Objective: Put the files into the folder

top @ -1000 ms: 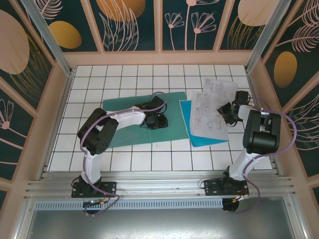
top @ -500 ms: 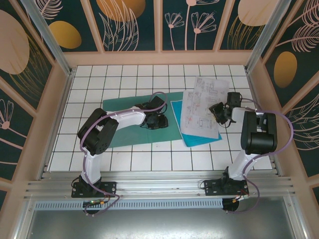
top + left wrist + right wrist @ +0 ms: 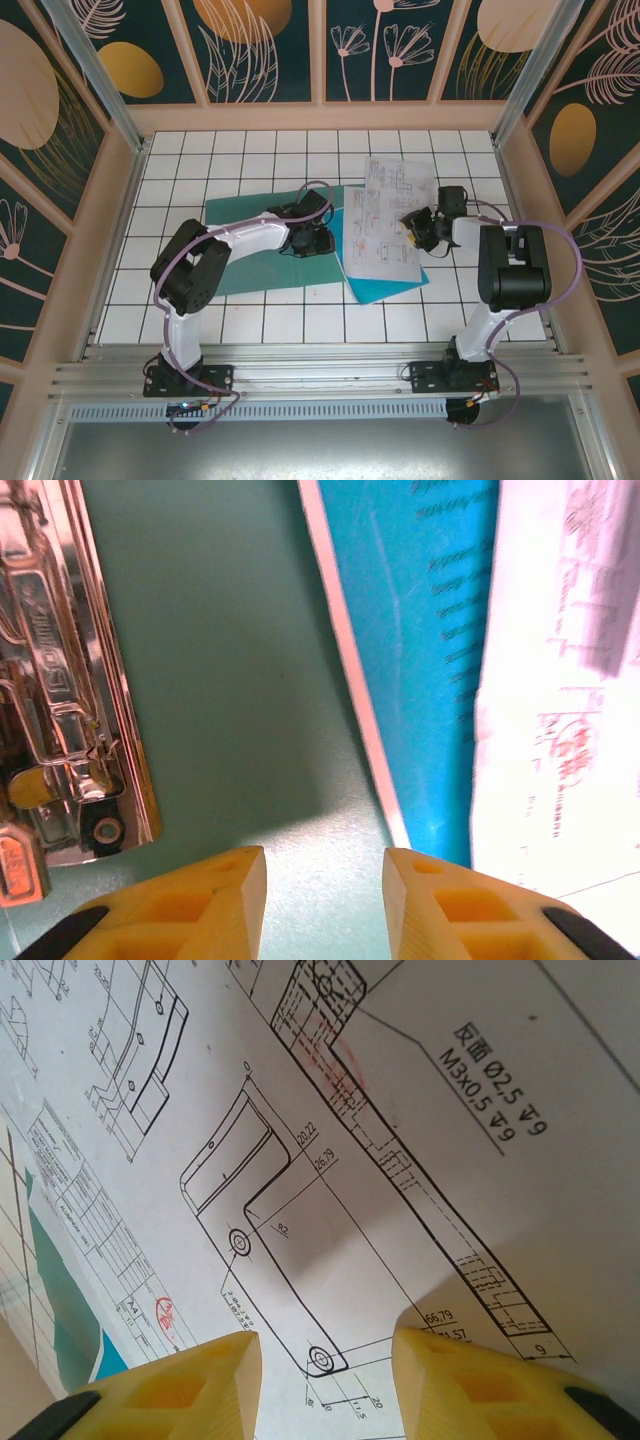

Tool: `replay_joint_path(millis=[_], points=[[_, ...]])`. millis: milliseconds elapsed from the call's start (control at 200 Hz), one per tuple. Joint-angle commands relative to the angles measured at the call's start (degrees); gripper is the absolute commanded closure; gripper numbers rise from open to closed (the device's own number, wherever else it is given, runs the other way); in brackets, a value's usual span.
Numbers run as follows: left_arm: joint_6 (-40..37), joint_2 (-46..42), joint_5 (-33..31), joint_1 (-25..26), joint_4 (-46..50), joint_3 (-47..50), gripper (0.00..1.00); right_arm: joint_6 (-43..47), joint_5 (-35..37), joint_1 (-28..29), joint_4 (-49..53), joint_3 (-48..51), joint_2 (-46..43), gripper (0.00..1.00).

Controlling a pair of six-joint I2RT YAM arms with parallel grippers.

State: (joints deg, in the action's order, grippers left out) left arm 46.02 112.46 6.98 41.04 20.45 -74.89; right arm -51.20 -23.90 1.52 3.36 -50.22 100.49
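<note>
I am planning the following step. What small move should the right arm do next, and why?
Probably the right gripper should push the files left, towards the clip: they cover only the right edge of the folder, whose inner face beside the clip is bare.

White shells run between chunky black joint housings on the left arm (image 3: 255, 232) and the right arm (image 3: 512, 265). A purple cable (image 3: 316, 185) loops loose behind the left hand (image 3: 312, 243), another behind the right hand (image 3: 413, 228). Both hands are black, each tipped with two blunt yellow fingers (image 3: 215, 900), hollow-pocketed, dark at the outer corners
</note>
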Motion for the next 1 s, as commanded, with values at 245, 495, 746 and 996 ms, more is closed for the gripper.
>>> replay_joint_path(millis=[245, 495, 746, 996], points=[[6.57, -1.15, 6.12, 0.18, -2.24, -7.93, 0.59, 8.26, 3.95, -3.42, 14.12, -6.69, -4.40, 0.57], [6.60, 9.01, 9.90, 0.98, -3.26, -18.94, 0.53, 13.73, 3.57, -8.73, 15.61, -9.89, -0.80, 0.57], [4.30, 16.37, 9.68, 0.95, -2.19, -25.44, 0.50, 15.58, 2.84, -9.52, 16.31, -13.32, 4.31, 0.57], [5.65, 19.06, 12.07, 0.98, -6.32, -24.44, 0.48, 15.27, 2.45, -8.44, 15.41, -13.08, 6.33, 0.58]])
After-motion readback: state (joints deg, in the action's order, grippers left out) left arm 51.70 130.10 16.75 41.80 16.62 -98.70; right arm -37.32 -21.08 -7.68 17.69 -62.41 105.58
